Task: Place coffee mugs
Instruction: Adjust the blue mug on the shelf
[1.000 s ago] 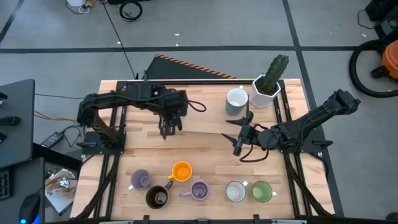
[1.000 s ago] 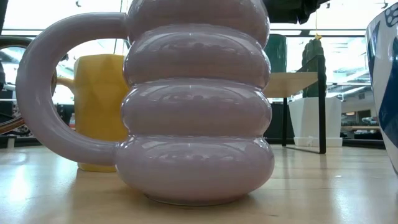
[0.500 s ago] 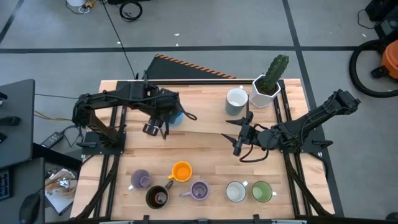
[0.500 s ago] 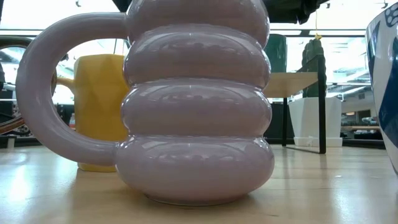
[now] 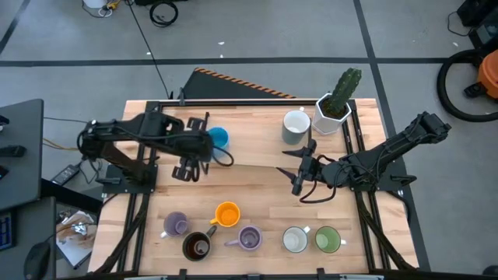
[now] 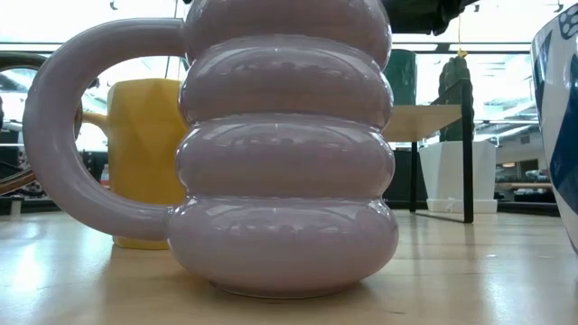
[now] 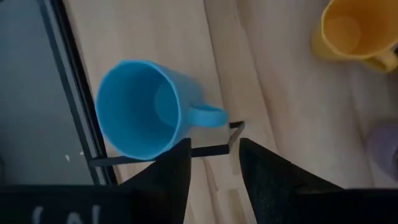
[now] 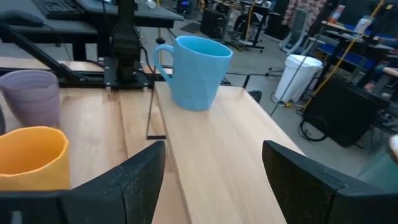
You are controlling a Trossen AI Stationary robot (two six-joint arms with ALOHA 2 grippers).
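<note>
Upright near the wooden tabletop's far edge stands a smooth blue mug. Just beside it, the left gripper hangs apart, empty. Mid-table, the right gripper gapes wide.

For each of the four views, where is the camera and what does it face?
High: overhead, straight down; both arms, left end effector by blue mug.
Low: table height, lavender mug fills it.
Left wrist: its own fingers, blue mug below.
Right wrist: its fingers, across table.
Both wrist views share blue and orange mug.
</note>
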